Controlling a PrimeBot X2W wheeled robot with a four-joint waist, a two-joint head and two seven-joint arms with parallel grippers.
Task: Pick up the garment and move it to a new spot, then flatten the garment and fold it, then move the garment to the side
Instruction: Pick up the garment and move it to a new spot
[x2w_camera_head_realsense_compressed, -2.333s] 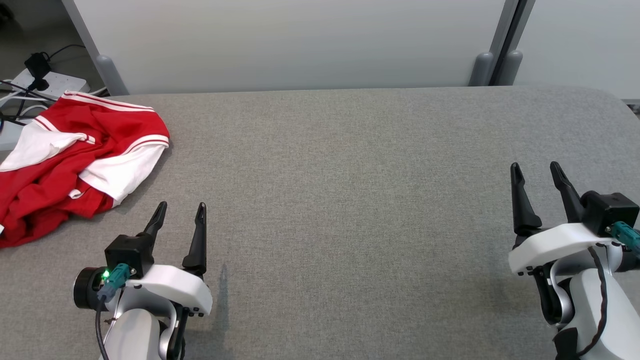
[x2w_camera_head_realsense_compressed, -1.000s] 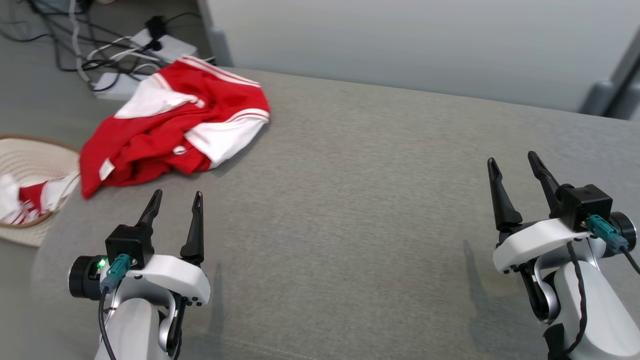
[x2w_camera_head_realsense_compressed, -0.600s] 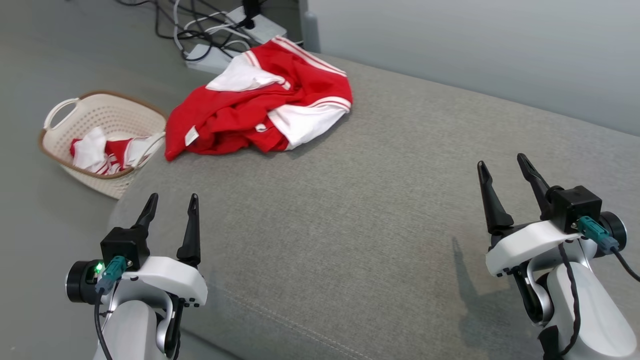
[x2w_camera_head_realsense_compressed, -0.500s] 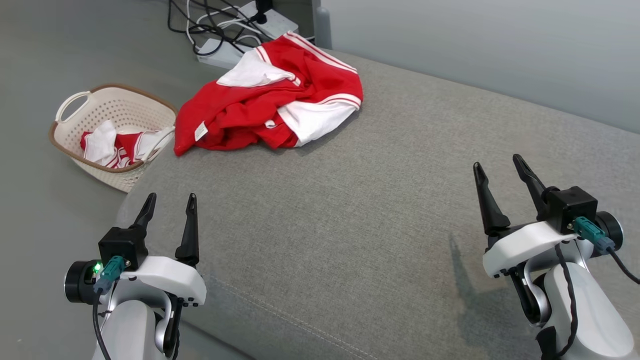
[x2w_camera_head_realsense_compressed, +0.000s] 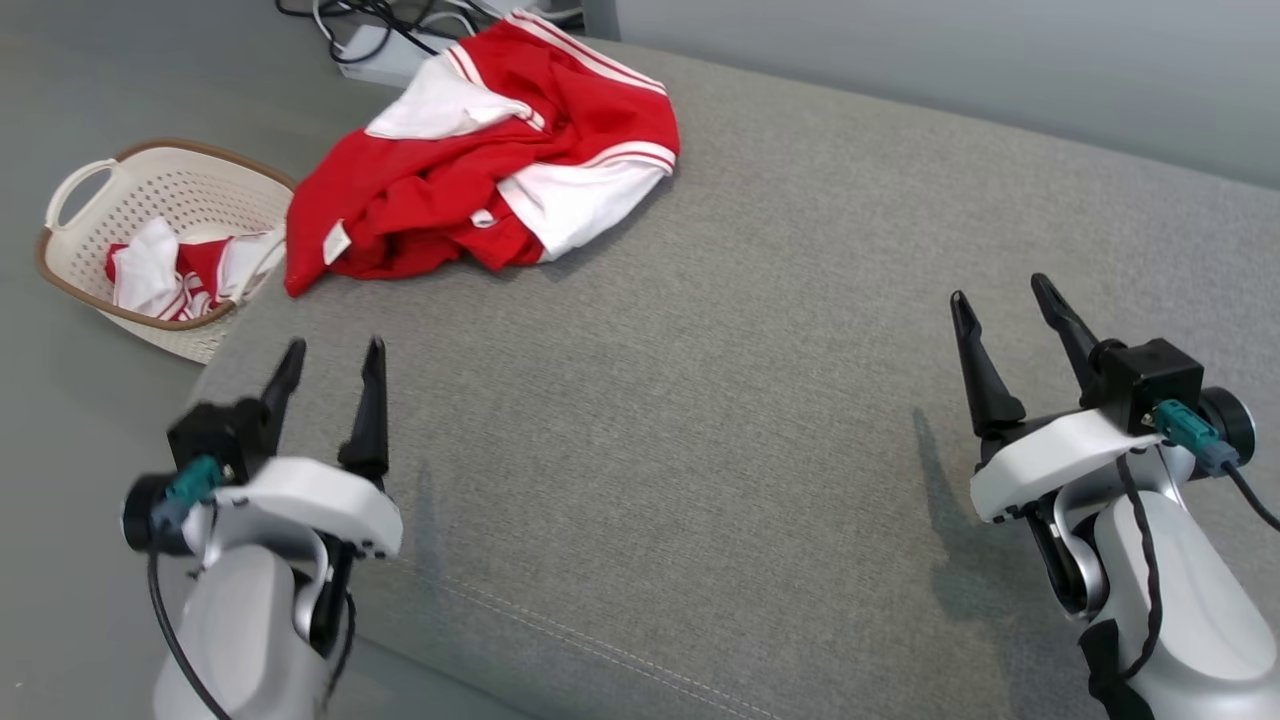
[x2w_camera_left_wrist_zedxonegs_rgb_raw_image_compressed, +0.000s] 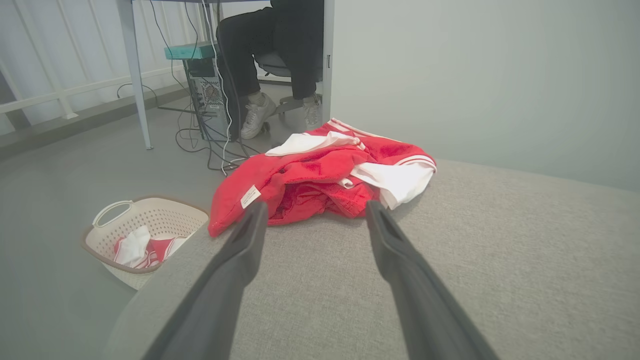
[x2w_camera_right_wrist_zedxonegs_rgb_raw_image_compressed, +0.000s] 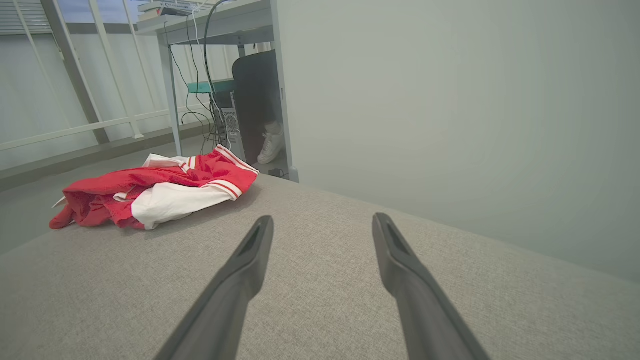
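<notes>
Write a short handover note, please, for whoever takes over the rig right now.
Left gripper: open, empty, above the table's near left corner.
Right gripper: open, empty, above the near right side.
Garment: red and white, crumpled at the table's far left end, untouched.
Basket: on the floor to the left, with more cloth inside.
Done: nothing yet.
Left: pick up, move, flatten, fold, set aside.
</notes>
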